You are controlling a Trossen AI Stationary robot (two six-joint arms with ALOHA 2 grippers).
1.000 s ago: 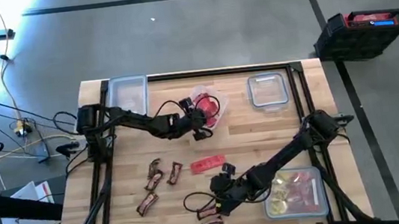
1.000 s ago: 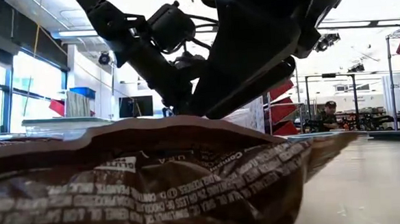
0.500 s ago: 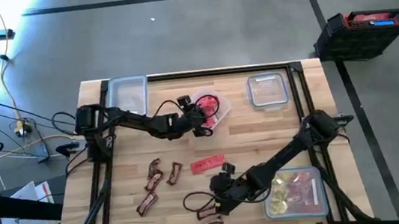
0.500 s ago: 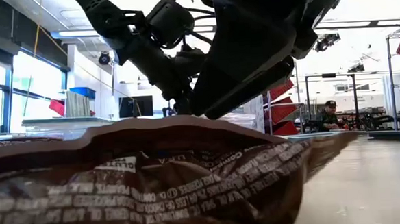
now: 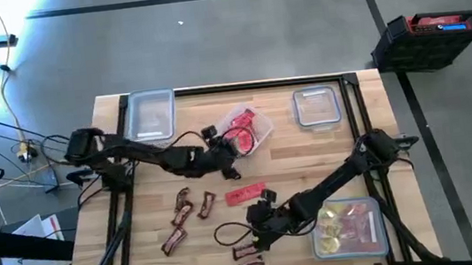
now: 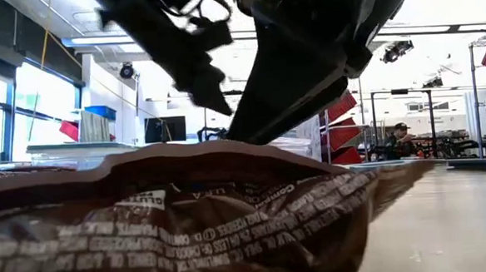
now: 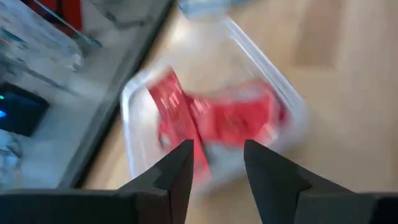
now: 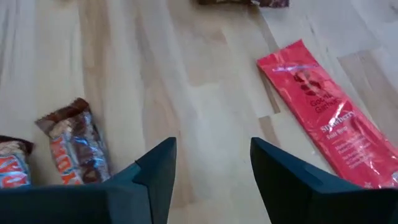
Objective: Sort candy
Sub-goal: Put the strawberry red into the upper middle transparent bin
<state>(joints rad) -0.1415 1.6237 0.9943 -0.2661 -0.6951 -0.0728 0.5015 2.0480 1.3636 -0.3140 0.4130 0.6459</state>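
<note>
Bright daylight, motion-blurred left wrist view.

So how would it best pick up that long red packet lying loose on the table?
Probably from straight above, pinching the red packet across its narrow width near the middle. It lies flat on the wooden table with bare wood along both long edges, so the fingers could slip down either side. The right gripper, open, sits just short of it.

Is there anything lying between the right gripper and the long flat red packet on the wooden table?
Nothing visible. In the right wrist view, only bare wood separates the open right gripper from the long flat red packet; the dark brown mini bar lies off to the other side.
</note>
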